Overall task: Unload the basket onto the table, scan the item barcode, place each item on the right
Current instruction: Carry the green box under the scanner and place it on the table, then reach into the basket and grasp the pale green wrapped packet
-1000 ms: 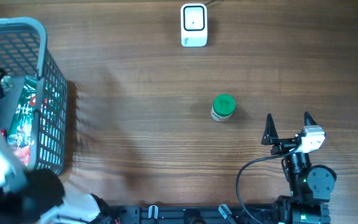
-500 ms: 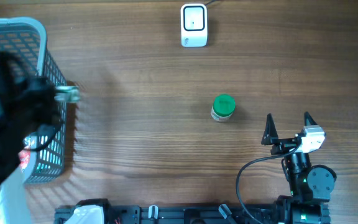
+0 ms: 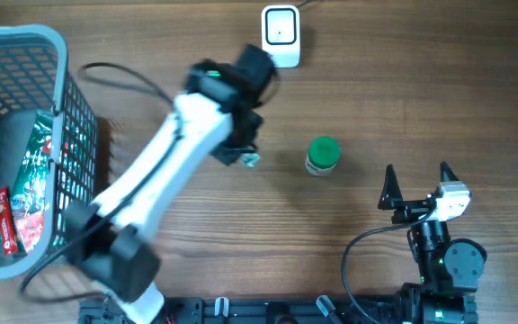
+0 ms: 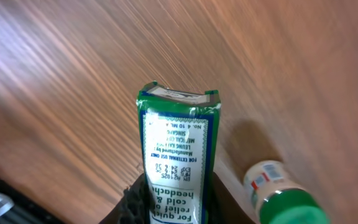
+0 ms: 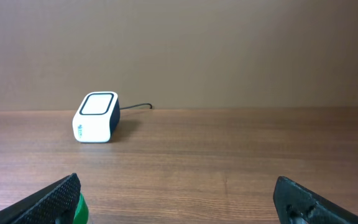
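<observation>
We see left gripper (image 4: pixel 178 206) clamped on the green box (image 4: pixel 178 140), which juts out ahead of it, near the scanner (image 3: pixel 281 36); right gripper (image 3: pixel 416 183) gapes.

On wooden table (image 3: pixel 475 81): white scanner (image 3: pixel 281 36). Near scanner, robot side: green-capped bottle (image 3: pixel 322 155). Well left of scanner: grey basket (image 3: pixel 16 34).

I have the item, a slim green-and-white carton (image 4: pixel 178 149) with small print on its white face, pinched at one end by the left gripper (image 4: pixel 178 208) and held over the wood. The white scanner (image 3: pixel 281 36) sits at the table's 12 o'clock edge, and the carton is at its 7 o'clock, apart from it. A green-capped bottle (image 3: pixel 323 155) stands upright at the carton's 3 o'clock.
</observation>
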